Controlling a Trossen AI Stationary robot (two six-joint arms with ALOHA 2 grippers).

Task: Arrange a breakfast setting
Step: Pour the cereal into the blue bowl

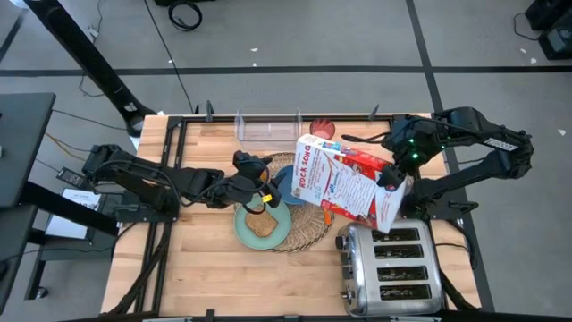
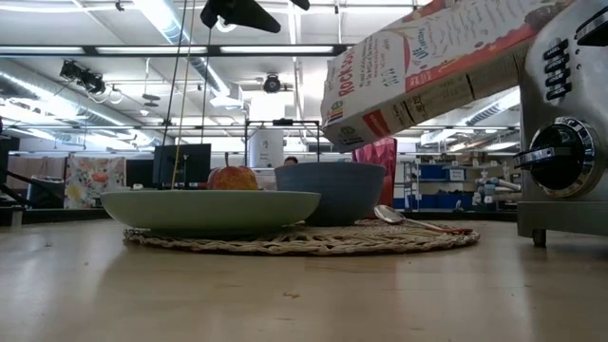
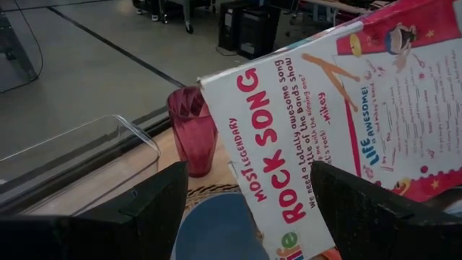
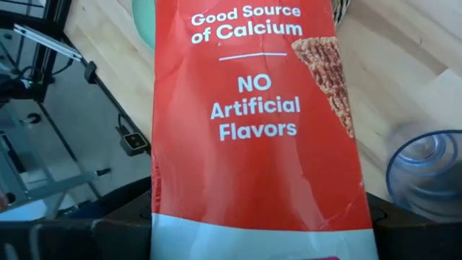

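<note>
In the high view the right gripper [image 1: 391, 179], at centre right of the frame, has its jaws closed on one end of a cereal box [image 1: 349, 182]. The box hangs tilted above the worktop [image 1: 206, 268], its far end reaching over the blue bowl [image 1: 284, 186] near the middle of the frame. The right wrist view shows the box's red side panel [image 4: 256, 115] filling the space between that arm's fingers.

The left gripper [image 1: 261, 190] sits just left of centre, over the edge of the bowl and above the green plate [image 1: 262, 225]. Its jaws stand wide apart and hold nothing, as the left wrist view shows.

The plate lies on the round woven placemat [image 1: 304, 234] with a slice of toast [image 1: 261, 224] on it. In the low view an apple [image 2: 233, 178] shows behind the plate's rim, and a spoon [image 2: 410, 221] rests on the mat right of the bowl. The red cup [image 1: 322, 130] stands at the upper centre, beside a clear tub [image 1: 266, 126]. The toaster [image 1: 393, 268] fills the lower right.
</note>
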